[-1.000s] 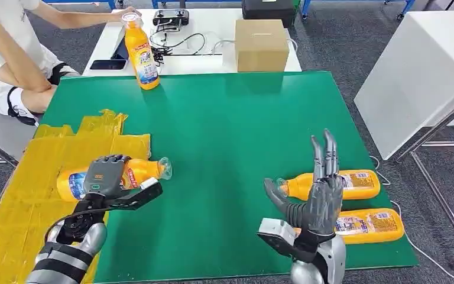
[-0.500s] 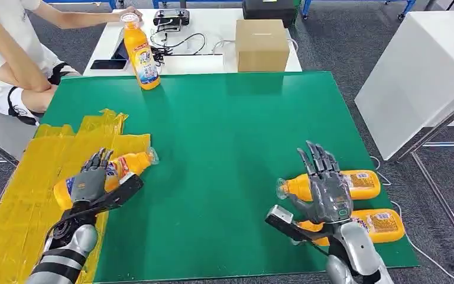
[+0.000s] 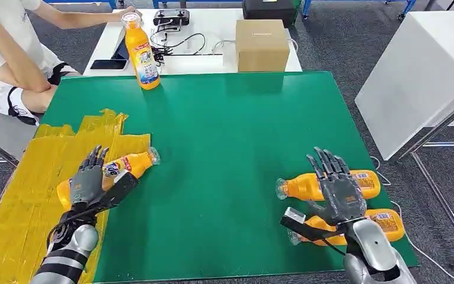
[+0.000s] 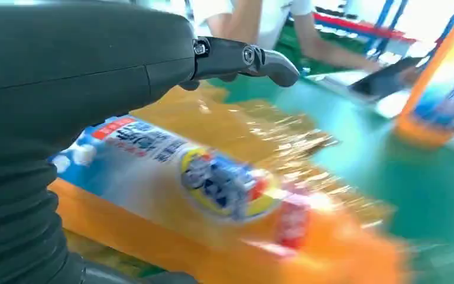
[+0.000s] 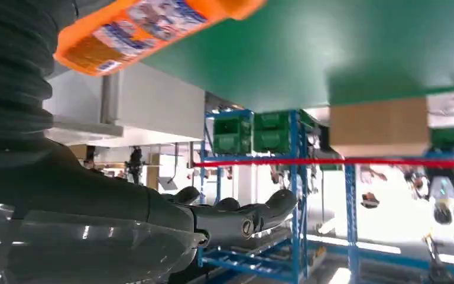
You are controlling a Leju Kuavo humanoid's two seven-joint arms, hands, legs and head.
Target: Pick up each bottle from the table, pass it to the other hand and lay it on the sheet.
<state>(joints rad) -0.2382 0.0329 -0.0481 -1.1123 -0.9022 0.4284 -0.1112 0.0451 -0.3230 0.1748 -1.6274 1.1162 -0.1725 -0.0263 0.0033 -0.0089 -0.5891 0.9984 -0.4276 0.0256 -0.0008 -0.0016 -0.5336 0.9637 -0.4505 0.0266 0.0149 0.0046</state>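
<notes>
Right hand (image 3: pixel 340 195), fingers spread and empty, hovers over 2 bottles (image 3: pixel 331 184) at 4 o'clock; probably light, slick, rigid—grip mid-label. Left hand (image 3: pixel 88 180) released.

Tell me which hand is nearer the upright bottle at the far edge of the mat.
Left. The left hand lies over a bottle on the yellow sheet, on the upright bottle's side; the right hand is at the opposite near corner.

orange bottles (image 3: pixel 330 184), green table (image 3: pixel 230 130), yellow sheet (image 3: pixel 23 195), brown box (image 3: pixel 261 45)
</notes>
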